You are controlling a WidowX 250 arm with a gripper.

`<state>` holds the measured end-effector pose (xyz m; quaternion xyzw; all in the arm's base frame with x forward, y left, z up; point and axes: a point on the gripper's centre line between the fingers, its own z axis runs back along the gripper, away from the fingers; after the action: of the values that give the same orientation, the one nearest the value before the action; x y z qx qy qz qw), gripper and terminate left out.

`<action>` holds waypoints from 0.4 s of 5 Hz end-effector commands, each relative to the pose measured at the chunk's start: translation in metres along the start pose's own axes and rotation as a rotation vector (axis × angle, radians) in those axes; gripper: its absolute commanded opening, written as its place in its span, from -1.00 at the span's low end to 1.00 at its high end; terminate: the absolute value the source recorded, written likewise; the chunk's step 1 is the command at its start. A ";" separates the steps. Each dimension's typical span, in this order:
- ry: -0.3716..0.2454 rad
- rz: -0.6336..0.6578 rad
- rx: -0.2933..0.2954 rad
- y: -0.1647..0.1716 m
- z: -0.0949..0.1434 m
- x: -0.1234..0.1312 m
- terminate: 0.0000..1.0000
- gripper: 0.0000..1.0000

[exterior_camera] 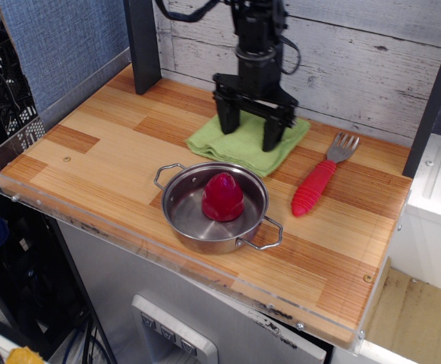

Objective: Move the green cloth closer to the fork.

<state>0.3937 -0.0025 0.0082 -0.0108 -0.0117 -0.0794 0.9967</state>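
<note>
While the green cloth (249, 144) lies flat at the back of the bench (114, 163), its long side running toward the fork (320, 177) just beside it, the hand (252, 126) stands spread, fingertips pressing into the fabric.

A lab test bench: wooden tabletop (129, 144) with clear acrylic edging (0, 163), plank backdrop (357, 61), equipment racks alongside

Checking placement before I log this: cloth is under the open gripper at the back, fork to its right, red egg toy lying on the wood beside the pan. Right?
One error: the egg toy is not on the wood, it sits inside the pan, as observation.image shows. The rest holds: cloth under the open gripper at the back, fork to its right.
</note>
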 end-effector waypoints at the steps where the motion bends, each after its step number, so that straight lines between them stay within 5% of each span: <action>1: -0.040 0.012 0.006 -0.018 0.018 -0.001 -1.00 1.00; 2: -0.075 0.111 -0.019 -0.002 0.030 0.002 -1.00 1.00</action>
<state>0.3913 -0.0056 0.0123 -0.0287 -0.0152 -0.0225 0.9992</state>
